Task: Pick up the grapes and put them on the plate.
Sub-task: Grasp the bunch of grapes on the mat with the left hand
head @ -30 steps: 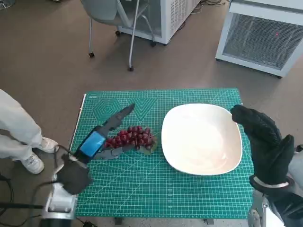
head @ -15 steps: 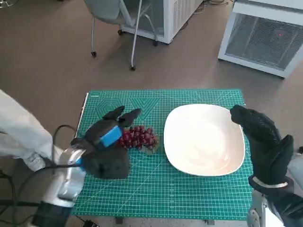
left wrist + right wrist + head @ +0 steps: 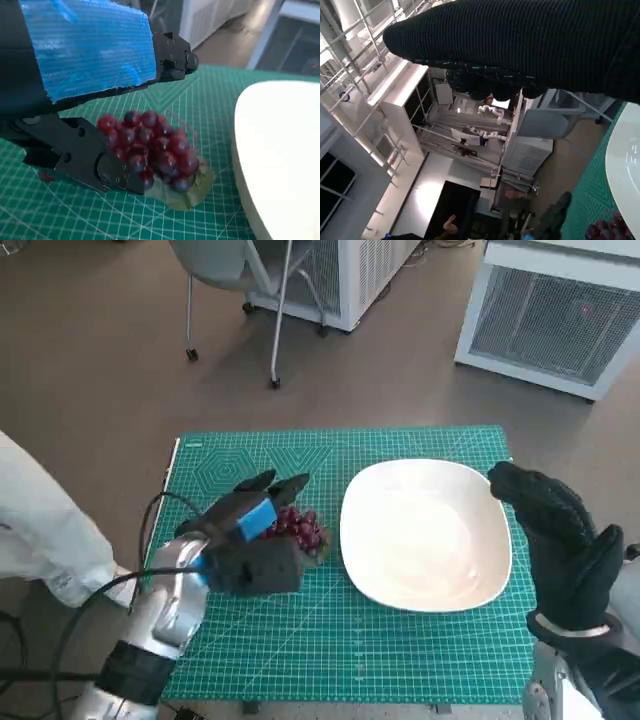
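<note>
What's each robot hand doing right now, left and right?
Left robot hand: open around the grapes, not yet gripping.
Right robot hand: open, holding nothing, beside the plate.

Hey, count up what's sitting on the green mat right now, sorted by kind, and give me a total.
Bunch of red grapes: 1
White plate: 1
Total: 2
</note>
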Available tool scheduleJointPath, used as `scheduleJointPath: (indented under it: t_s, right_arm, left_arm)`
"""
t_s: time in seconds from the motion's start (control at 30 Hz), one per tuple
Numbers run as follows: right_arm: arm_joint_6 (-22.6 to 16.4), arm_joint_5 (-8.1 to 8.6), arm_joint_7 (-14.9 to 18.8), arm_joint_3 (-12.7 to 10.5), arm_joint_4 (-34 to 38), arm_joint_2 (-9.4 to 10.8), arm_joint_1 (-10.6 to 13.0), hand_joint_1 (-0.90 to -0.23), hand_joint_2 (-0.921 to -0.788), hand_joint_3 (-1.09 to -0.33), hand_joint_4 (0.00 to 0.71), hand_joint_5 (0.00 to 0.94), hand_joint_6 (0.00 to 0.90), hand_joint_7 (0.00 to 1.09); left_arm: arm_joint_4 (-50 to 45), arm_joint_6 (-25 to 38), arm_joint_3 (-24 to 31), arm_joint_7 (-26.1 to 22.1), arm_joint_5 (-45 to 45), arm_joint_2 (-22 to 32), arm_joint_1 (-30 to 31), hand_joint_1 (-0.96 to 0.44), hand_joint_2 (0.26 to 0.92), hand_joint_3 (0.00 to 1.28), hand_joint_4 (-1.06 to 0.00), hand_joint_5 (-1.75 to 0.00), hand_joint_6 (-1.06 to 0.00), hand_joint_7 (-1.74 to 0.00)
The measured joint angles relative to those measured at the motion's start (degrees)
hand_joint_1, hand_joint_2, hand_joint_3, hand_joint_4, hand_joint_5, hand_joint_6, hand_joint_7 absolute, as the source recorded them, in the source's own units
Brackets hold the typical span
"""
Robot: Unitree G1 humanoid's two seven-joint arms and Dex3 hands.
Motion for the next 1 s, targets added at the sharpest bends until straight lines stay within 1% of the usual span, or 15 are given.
scheduleJointPath:
  t_s: [0.23, 0.37, 0.6, 0.8, 1.0]
  right_arm:
    - [0.0, 0.01, 0.0, -0.1, 0.0, -0.1, 0.1, -0.497, -0.921, -0.534, 0.48, 0.0, 0.162, 0.63]
    - [-0.1, 0.01, 0.1, -0.1, 0.1, -0.1, 0.1, -0.498, -0.921, -0.534, 0.479, 0.0, 0.162, 0.63]
    - [-0.1, 0.01, 0.4, -0.2, 0.2, -0.1, 0.1, -0.499, -0.921, -0.533, 0.48, 0.0, 0.162, 0.63]
    - [-0.2, 0.03, 0.4, -0.3, 0.2, -0.1, 0.2, -0.499, -0.921, -0.533, 0.48, 0.0, 0.164, 0.63]
    - [-0.1, 0.04, 0.4, -0.4, 0.2, -0.1, 0.2, -0.498, -0.921, -0.534, 0.479, 0.0, 0.166, 0.63]
  left_arm:
    - [3.1, 2.1, -2.4, 0.2, 0.8, -1.2, -2.3, -0.05, 0.754, 0.01, 0.0, 0.0, -0.15, 0.0]
    - [6.8, 3.4, -4.1, 0.3, 1.4, -1.9, -4.7, -0.04, 0.762, 0.01, 0.0, 0.0, -0.16, -0.01]
    - [16.9, 5.2, -7.1, 1.0, 2.1, -4.0, -10.1, -0.03, 0.774, 0.02, 0.0, 0.0, -0.18, -0.02]
    - [26.4, 6.1, -9.7, 2.8, 3.1, -6.5, -14.6, -0.03, 0.786, 0.02, -0.03, -0.01, -0.21, -0.02]
    - [33.6, 6.5, -11.3, 4.5, 3.5, -8.8, -17.7, -0.03, 0.799, 0.02, -0.05, -0.01, -0.22, -0.02]
